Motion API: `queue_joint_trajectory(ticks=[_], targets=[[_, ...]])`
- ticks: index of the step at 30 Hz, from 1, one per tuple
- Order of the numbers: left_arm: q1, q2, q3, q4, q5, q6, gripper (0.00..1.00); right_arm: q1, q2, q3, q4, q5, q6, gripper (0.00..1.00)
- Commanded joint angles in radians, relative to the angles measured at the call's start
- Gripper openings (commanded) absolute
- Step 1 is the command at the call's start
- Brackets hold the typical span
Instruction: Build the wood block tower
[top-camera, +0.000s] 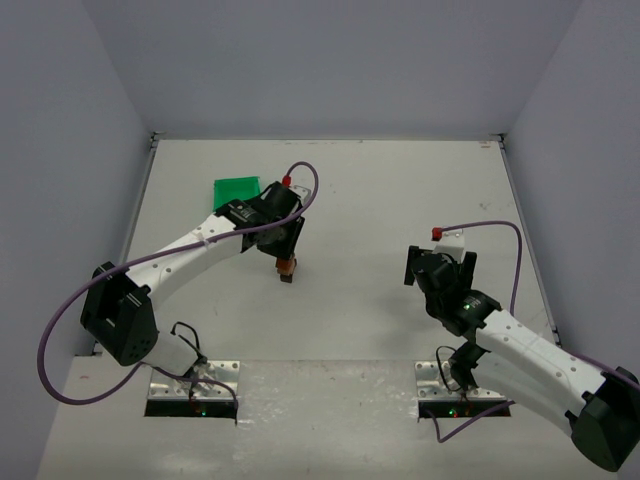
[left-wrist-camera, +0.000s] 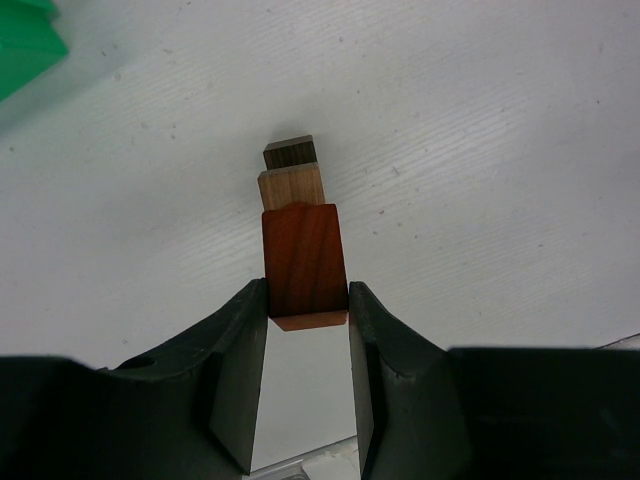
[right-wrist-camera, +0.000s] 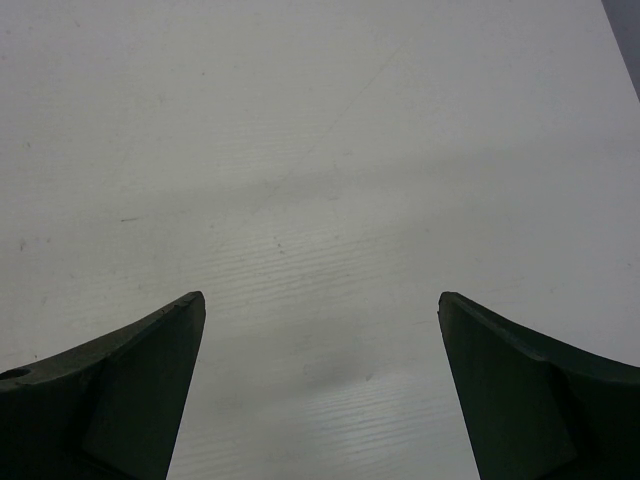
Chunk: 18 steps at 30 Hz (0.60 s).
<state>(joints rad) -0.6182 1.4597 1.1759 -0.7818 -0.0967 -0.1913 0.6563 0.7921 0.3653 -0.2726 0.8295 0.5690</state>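
In the left wrist view a reddish-brown block (left-wrist-camera: 304, 262) sits between my left gripper's (left-wrist-camera: 307, 300) fingertips, which are shut on its sides. Under it stand a tan block (left-wrist-camera: 291, 186) and a dark brown block (left-wrist-camera: 289, 152), stacked as a small tower on the white table. In the top view the tower (top-camera: 286, 268) shows just below my left gripper (top-camera: 284, 250) near the table's middle left. My right gripper (right-wrist-camera: 322, 305) is open and empty over bare table; in the top view it (top-camera: 440, 262) is at the right, far from the tower.
A green plastic bin (top-camera: 237, 190) lies behind the left gripper, and its corner shows in the left wrist view (left-wrist-camera: 25, 45). Grey walls enclose the table on three sides. The arm bases sit at the near edge.
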Motion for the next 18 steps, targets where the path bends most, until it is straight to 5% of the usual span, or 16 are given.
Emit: queue_joint_trajectory(ticks=[1,18], targets=[[0.005,-0.002,0.018,0.028,-0.002,-0.001,0.02,-0.004,-0.004,0.02,0.015,0.039,0.014,0.99],[0.006,0.009,0.024,0.024,0.005,0.006,0.09,-0.004,-0.007,0.02,0.015,0.036,0.012,0.99]])
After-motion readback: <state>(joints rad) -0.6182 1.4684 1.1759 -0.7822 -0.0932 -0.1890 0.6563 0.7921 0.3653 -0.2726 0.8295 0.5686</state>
